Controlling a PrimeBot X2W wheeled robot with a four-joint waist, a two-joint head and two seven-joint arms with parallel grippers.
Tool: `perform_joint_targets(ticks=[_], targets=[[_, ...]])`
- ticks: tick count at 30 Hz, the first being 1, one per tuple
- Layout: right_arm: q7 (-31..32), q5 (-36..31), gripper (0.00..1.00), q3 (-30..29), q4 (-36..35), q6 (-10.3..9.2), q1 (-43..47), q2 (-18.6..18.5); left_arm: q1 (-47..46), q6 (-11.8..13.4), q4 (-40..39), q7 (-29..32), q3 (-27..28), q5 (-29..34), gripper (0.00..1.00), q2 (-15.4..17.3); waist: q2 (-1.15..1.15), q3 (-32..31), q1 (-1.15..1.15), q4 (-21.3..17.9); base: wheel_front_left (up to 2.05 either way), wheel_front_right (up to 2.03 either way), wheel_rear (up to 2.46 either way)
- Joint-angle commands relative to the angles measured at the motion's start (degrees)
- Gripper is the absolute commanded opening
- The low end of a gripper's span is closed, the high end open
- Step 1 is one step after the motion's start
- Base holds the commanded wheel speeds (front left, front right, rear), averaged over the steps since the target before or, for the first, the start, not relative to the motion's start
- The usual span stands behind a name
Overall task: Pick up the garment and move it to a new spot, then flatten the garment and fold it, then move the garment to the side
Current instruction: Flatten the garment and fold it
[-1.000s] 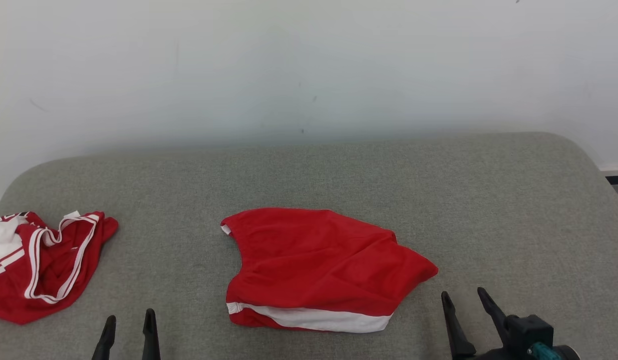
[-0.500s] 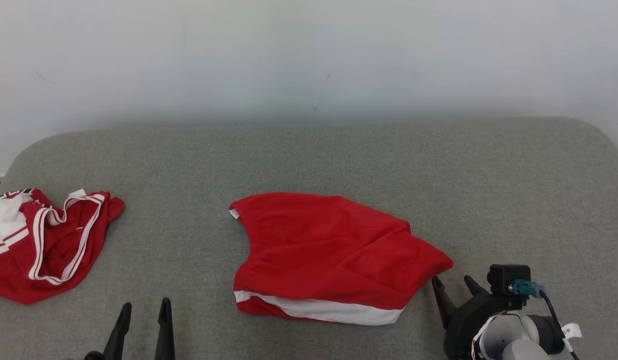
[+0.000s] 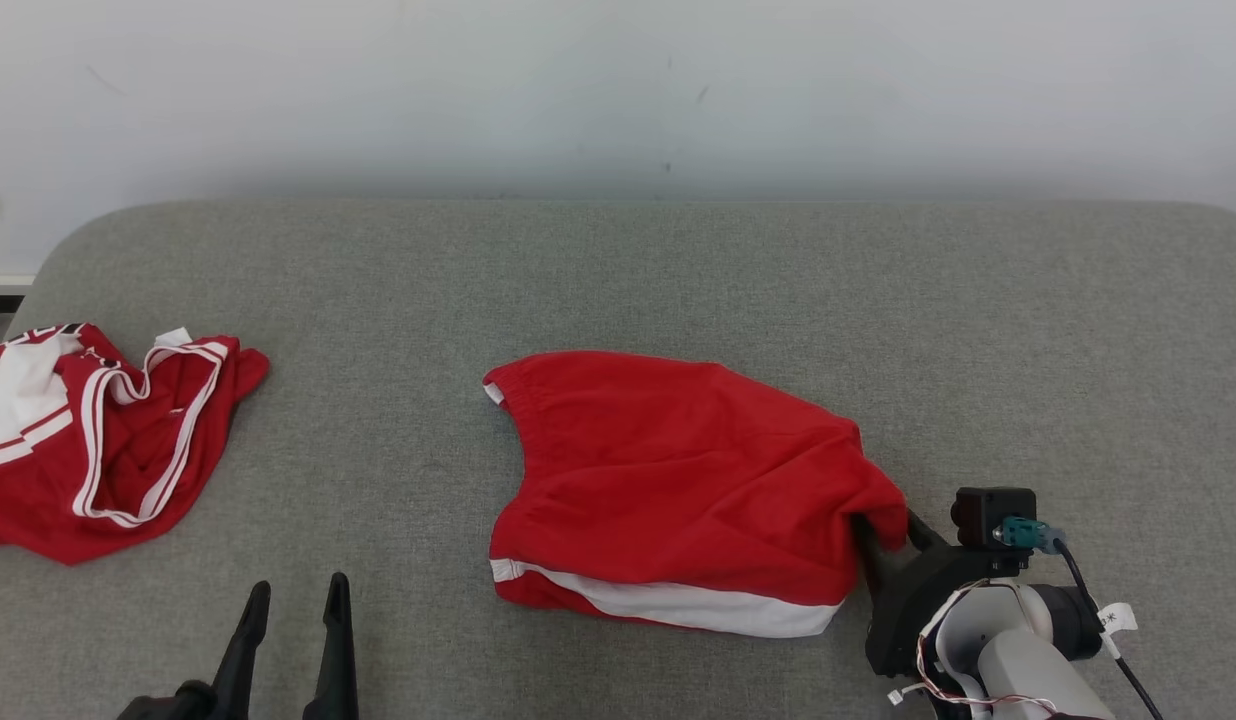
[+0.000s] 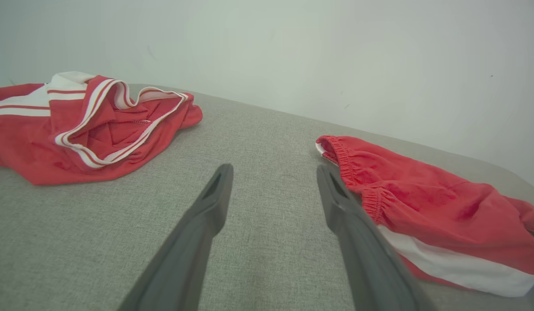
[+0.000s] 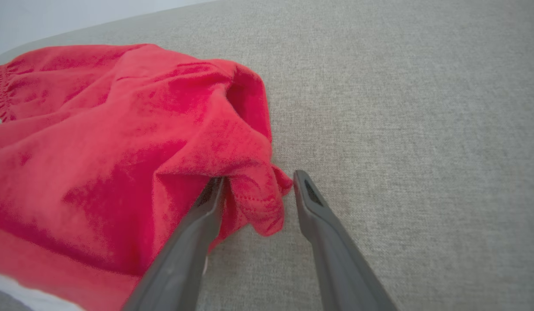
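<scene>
While the red garment (image 3: 678, 480) is lying rumpled near the middle of the grey padded bench (image 3: 618, 270), with its white band facing the near edge and its elastic waist turned to the left, the right gripper (image 5: 258, 181) is sitting low at the garment's right corner. Its fingers (image 5: 193, 233) are standing apart and not yet clamping: one is tucking under the cloth, the other is lying bare on the bench just beside it, and a small fold of red fabric is hanging between them. The left gripper (image 3: 296, 592) is hovering over the near left of the bench, fingers wide open and holding nothing, well apart from the garment. A second red-and-white garment (image 3: 108, 440) is lying bunched at the far left.
</scene>
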Motion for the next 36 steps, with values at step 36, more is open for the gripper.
perform_joint_targets(ticks=[36], targets=[[22.49, -3.52, 0.0, -8.77, -33.09, -0.15, 11.44, 0.43, 0.08, -0.06, 0.17, -0.07, -0.09, -0.31, 1.0, -0.03, 0.0, -2.16, -0.01, -2.08, 0.0, 0.0, 0.0]])
